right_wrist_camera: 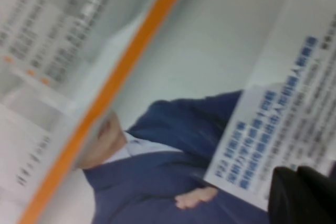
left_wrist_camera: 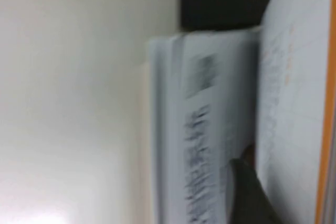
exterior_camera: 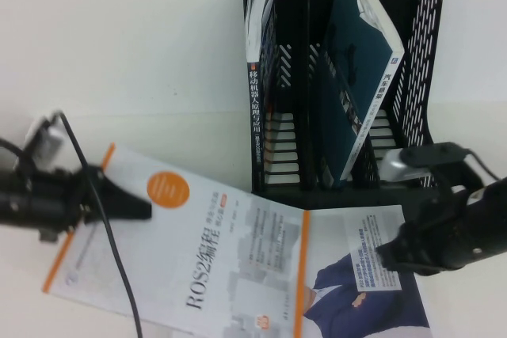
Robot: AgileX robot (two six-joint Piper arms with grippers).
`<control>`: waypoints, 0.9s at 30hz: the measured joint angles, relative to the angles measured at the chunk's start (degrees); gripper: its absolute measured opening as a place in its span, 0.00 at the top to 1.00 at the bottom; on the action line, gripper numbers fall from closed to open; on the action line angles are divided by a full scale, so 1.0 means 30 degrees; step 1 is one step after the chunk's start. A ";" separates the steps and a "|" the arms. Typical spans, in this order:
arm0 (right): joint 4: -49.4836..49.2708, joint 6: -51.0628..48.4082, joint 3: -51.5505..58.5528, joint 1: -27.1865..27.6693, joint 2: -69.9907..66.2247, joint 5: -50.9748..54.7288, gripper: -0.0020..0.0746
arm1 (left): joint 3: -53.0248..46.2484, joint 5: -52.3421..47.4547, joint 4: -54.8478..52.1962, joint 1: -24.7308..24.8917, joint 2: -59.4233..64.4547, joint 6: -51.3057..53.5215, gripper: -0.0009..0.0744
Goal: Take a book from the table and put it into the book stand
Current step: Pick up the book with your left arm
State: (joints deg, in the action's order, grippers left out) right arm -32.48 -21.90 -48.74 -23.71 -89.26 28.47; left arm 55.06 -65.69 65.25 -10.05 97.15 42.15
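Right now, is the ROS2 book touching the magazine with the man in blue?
Touching: high view shows the ROS2 book overlapping the magazine; right wrist view confirms its orange edge covers it.

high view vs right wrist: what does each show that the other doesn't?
Only the high view: the black book stand holding two books, the left gripper over the white ROS2 book, and the right gripper from outside. Only the right wrist view: a close look at the printed man in a blue suit and the blue text block. Both show the magazine and the ROS2 book's orange edge.
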 joint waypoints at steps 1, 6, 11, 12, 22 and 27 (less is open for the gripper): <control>0.0313 0.0226 0.0000 0.0174 0.0194 0.0192 0.97 | 0.0206 0.0000 -0.0099 0.0000 -0.0631 -0.0340 0.60; 0.1402 0.0778 0.0000 0.0597 0.0863 0.0688 0.97 | 0.1290 -0.0203 -0.0643 0.0000 -0.3415 -0.2081 0.60; 0.1649 0.0849 0.0000 0.0640 0.0954 0.0181 0.97 | 0.2450 -0.0336 -0.1959 0.1038 -0.5776 -0.3392 0.59; 0.1649 0.0863 0.0000 0.0640 0.0954 -0.0198 0.97 | 0.2659 -0.0421 -0.2057 0.1307 -0.6195 -0.3534 0.59; 0.1890 0.1429 0.0000 0.0640 0.0968 -0.3594 0.97 | 0.5331 -0.1712 -0.3032 0.4014 -0.8143 -0.5384 0.85; 0.1914 0.1532 -0.0058 0.0758 0.0968 -0.4776 0.97 | 0.5584 -0.1712 -0.3702 0.4477 -0.8143 -0.6082 0.85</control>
State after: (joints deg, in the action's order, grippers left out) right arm -26.74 -17.31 -48.91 -21.44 -86.36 14.15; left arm 71.81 -70.82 54.15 3.38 72.72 23.90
